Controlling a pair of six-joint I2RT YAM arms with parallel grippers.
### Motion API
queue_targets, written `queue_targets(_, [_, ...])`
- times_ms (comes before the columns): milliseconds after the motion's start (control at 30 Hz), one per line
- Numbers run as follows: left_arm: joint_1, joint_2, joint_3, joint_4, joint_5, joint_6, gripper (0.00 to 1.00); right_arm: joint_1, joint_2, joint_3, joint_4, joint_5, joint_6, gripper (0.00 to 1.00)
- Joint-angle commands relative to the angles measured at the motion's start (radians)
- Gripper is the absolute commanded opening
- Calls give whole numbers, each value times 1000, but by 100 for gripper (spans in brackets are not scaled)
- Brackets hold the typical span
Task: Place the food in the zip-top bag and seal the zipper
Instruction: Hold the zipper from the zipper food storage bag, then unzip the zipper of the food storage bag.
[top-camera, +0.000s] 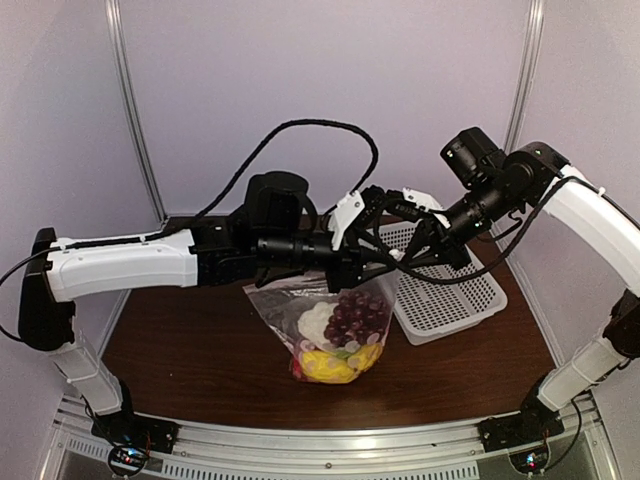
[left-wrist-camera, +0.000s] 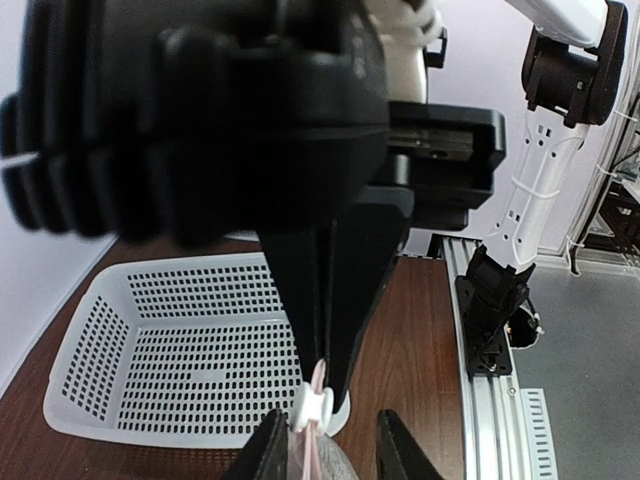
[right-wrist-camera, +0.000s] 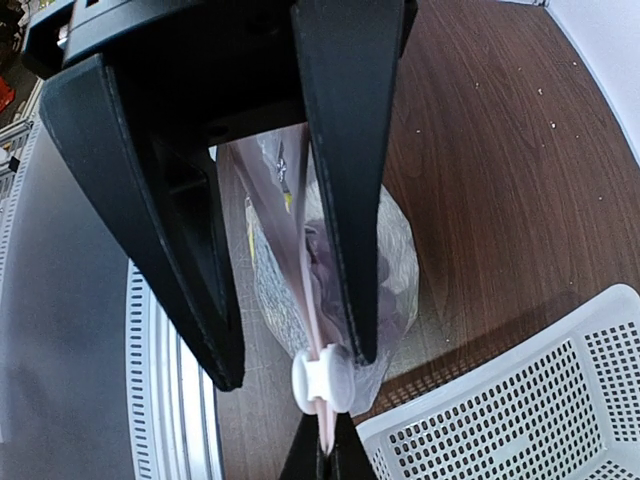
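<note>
Zip-top bag (top-camera: 285, 312) stands upright at centre of brown surface (top-camera: 180, 360), just beside white basket (top-camera: 455, 295). Food (top-camera: 338, 340) inside bag: purple grapes (top-camera: 355, 315), white cauliflower (top-camera: 315, 322), yellow pieces (top-camera: 335, 365). Left gripper (left-wrist-camera: 322, 375): fingers spread, straddling zipper (right-wrist-camera: 308, 305), next to white slider (left-wrist-camera: 312, 405). Right gripper (right-wrist-camera: 294, 368): fingers closed on zipper strip.

**Bag mouth hidden from above**

In the top view the left arm (top-camera: 150, 262) covers the mouth of the zip-top bag (top-camera: 335, 340) and the zipper (right-wrist-camera: 305, 290). The left wrist camera shows the right gripper (left-wrist-camera: 322, 380) as a blurred black mass. The left gripper (left-wrist-camera: 332, 440) has its fingers cut by the bottom edge, grip unclear.
</note>
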Motion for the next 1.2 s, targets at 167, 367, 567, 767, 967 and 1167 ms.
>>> queue_targets(167, [6,41,61,16,47,2,13,4,-44,-22,32,-52,29,0])
queue_targets(367, [6,47,56,16,32,9,11,5,-41,-26,39,-61,39,0])
queue_targets(567, [8,68,77,9,51,21,5,5,-38,-33,48,-64,45,0])
queue_targets(767, [16,68,92,-45,70,14,0,-21,-47,-46,77,-33,55,0])
queue_targets(967, [29,-27,24,-87,41,12,0,-140,-73,-83,116,-69,39,0])
queue_targets(1167, [43,-139,-85,-149,-22,11,0,-231,-89,-124,139,-88,9,0])
